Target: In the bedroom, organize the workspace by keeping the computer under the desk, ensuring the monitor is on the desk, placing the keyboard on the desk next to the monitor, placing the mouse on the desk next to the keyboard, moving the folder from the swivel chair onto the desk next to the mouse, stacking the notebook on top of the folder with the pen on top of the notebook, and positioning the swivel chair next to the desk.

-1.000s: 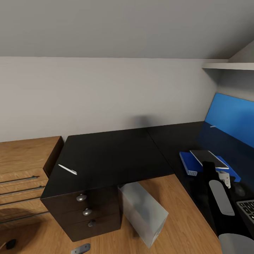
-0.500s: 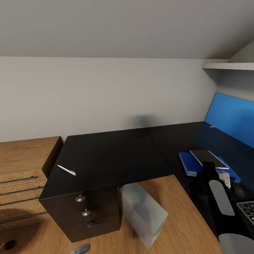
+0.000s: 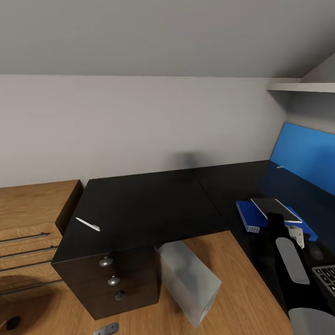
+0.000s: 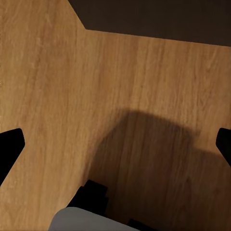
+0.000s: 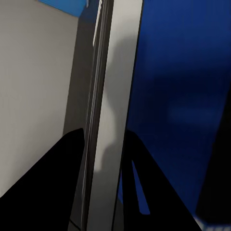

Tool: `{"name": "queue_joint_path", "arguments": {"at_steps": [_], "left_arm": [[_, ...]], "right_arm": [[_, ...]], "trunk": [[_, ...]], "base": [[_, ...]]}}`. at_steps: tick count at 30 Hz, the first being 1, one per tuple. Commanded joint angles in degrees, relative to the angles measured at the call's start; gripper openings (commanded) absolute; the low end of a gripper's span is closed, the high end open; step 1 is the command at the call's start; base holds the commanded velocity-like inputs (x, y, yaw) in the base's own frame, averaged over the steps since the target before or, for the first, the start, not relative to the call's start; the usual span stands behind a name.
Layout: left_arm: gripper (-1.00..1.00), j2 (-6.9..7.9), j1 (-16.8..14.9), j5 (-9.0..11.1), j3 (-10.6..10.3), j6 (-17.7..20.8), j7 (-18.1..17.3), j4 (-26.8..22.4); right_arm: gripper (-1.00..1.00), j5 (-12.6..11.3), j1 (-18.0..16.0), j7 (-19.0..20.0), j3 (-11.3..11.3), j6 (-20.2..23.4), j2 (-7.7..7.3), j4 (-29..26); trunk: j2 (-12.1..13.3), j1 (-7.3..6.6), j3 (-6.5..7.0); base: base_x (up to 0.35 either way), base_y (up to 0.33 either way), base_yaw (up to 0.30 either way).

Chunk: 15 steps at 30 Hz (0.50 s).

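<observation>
Locating the large items first: where do they stand? (Operator)

The long black L-shaped desk with three round-knobbed drawers (image 3: 139, 204) stands against the wall, just beside a wooden chest with long bar handles (image 3: 28, 223). The flat widescreen monitor with a lit blue screen (image 3: 304, 156) stands on the right wing of the desk. The plain light-grey upright tower computer (image 3: 188, 279) is on the wood floor (image 4: 57, 72), partly under the desk top, just beside the drawers. (Inspector)

State the small items and the grippers. (Operator)

The bright blue flat folder (image 3: 249, 214) lies on the desk, with a dark flat notebook (image 3: 274, 208) on top. The black keyboard (image 3: 325, 274) shows near the desk's front edge. A slim white pen (image 3: 88, 224) lies well apart, on the left wing. The left gripper (image 4: 115, 144) hangs over the floor, fingers spread wide and holding nothing. The right gripper (image 5: 103, 159) faces the notebook's edge; its finger opening cannot be determined. (Inspector)
</observation>
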Motion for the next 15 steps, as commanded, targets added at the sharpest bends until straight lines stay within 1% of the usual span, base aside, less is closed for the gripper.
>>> {"name": "queue_joint_path", "arguments": {"at_steps": [1, 7, 15], "left_arm": [[1.0, 0.07, 0.0, 0.6, -0.5, -0.2, 0.4, -0.1], [1.0, 0.05, 0.0, 0.6, -0.5, -0.2, 0.4, -0.1], [1.0, -0.01, 0.0, 0.5, -0.6, -0.2, 0.4, -0.1]], "right_arm": [[-1.0, -0.6, 0.0, -0.1, 0.1, -0.4, -0.02, -0.1], [-1.0, -0.6, 0.0, -0.1, 0.1, -0.4, -0.02, -0.1], [-1.0, -0.6, 0.0, -0.1, 0.1, -0.4, -0.02, -0.1]], "trunk": [[0.0, 0.0, -0.05], [0.0, 0.0, -0.05], [0.0, 0.0, -0.05]], "base": [[0.0, 0.0, 0.0], [0.005, 0.0, 0.0], [0.059, 0.0, 0.0]]}}
